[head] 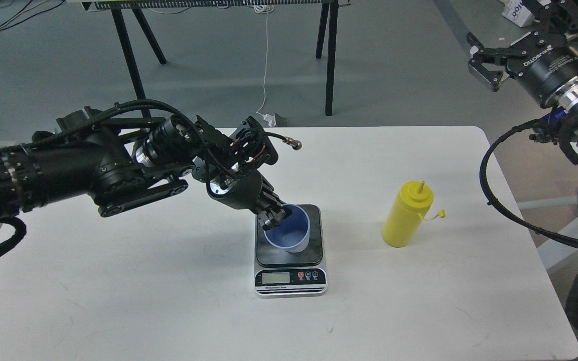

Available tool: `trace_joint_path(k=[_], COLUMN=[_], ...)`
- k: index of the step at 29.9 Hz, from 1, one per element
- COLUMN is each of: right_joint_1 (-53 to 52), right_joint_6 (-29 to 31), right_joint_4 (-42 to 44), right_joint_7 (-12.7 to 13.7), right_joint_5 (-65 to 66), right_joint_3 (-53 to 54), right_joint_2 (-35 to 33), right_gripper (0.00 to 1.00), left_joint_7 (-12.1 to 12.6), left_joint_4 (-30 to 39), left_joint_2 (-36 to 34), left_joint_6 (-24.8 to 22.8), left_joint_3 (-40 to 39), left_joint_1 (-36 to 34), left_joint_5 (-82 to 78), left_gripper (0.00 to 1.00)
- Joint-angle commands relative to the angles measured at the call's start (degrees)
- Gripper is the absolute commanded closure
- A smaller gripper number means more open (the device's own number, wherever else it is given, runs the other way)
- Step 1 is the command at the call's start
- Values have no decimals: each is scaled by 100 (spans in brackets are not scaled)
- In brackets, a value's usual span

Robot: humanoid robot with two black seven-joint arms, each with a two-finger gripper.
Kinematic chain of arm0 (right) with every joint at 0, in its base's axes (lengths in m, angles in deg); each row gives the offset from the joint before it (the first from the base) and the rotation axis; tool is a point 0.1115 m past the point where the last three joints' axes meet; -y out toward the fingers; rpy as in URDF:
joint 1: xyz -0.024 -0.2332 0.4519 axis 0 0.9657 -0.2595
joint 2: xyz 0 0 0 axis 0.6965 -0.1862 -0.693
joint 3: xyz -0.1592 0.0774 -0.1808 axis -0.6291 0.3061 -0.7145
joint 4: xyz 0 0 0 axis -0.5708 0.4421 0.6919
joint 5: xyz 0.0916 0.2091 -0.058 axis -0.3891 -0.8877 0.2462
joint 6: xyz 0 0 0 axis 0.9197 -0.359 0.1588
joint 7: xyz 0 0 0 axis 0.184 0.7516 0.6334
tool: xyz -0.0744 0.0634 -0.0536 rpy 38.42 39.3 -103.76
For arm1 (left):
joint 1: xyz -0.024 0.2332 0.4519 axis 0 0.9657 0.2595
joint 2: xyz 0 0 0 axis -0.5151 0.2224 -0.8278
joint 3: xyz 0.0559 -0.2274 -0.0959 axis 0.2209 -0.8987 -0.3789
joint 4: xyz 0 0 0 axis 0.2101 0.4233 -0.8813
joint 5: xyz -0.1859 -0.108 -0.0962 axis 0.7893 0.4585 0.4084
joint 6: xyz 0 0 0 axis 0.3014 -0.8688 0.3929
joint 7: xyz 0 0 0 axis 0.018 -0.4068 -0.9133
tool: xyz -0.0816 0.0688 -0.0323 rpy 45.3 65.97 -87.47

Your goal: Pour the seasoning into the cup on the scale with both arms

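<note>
Two arms in view over our white desk. Our left arm reaches in from the left and angles down to the cup; the left gripper sits at the cup's far-left rim, one finger appearing to dip inside the rim and the other outside, so the jaws look clamped on the cup wall. The light-blue cup stands on the dark platform of the scale, tilted slightly toward us so that its open mouth shows. The scale lies near the middle of the desk, display and round buttons facing us; the display reading is too small to tell. The seasoning, a yellow squeeze bottle, stands upright on the desk to the right of the scale, apart from it, nozzle uncovered, tethered cap hanging off to its right. Our right gripper hangs high at upper right, beyond the desk edge, well apart from the bottle, jaws apart and holding nothing.
</note>
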Motion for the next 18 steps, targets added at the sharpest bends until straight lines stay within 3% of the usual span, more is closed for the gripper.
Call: trace_joint_path(k=[1, 4, 12, 18], right_joint_1=[37, 54, 116, -208], right_joint_6=[2, 2, 2, 46], right_joint_4=[-1, -1, -18, -53], right_joint_7=[0, 0, 0, 0], right_joint_5=[0, 0, 0, 9], right_joint_3=[0, -17, -87, -569], right_joint_2=[1, 1, 9, -17], right_gripper=[1, 1, 1, 1], left_joint_7=[0, 0, 0, 0], left_joint_4=[1, 1, 1, -244], left_joint_2=[-14, -23, -127, -550], left_joint_6=[0, 0, 0, 0], left_joint_3=[-10, -28, -98, -361], left_joint_1=[-20, -37, -160, -941], left_joint_5=[52, 69, 376, 1763], left_gripper=[71, 40, 8, 1])
